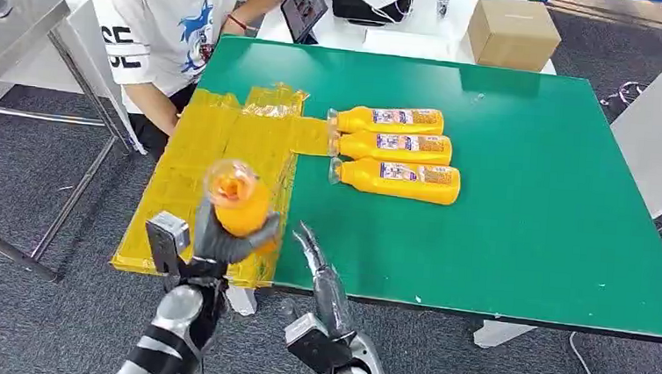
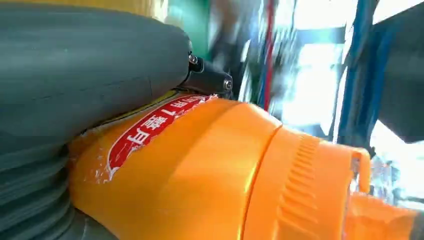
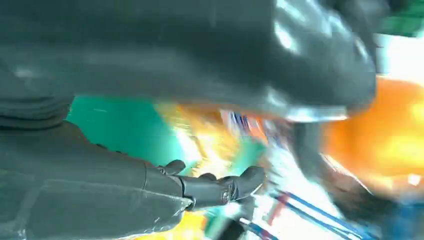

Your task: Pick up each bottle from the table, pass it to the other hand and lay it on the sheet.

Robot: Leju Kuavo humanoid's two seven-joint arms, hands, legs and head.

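a: item 1, far l — yellow sheet [image 1: 215, 157], spread over the l part of the green tabletop [image 1: 537, 210], wrinkled, one strip running out toward the bottle row. nothing laid flat on it yet. person in a white tee [image 1: 167, 26] sits just behind its far edge.

b: item 2?

a: left hand [image 1: 218, 241], above the sheet's near end. fingers wrapped round the held bottle [image 1: 238, 200], orange, cap end aimed up at the head cam. wrist view: thumb pressed on the label, body snug in the palm.

b: item 3, r of that?

a: right hand [image 1: 312, 249], just beside the l hand, near the tabletop's front edge. fingers spread, holding nothing, not touching the bottle. wrist view blurred but shows them straight w/ a gap.

b: and the stock?

a: three lying bottles [image 1: 396, 152], side by side, mid tabletop, caps toward the sheet. cardboard box [image 1: 512, 32] at the far edge, well apart.

b: risks?

a: my read: handover looks done, laying down is next. bottle is round, so it may roll on the wrinkled plastic, poss. off the near edge, if let go tilted or too high. l hand sits close to that front edge — placing there = worst spot. r hand so near could clip the bottle or drag the sheet.
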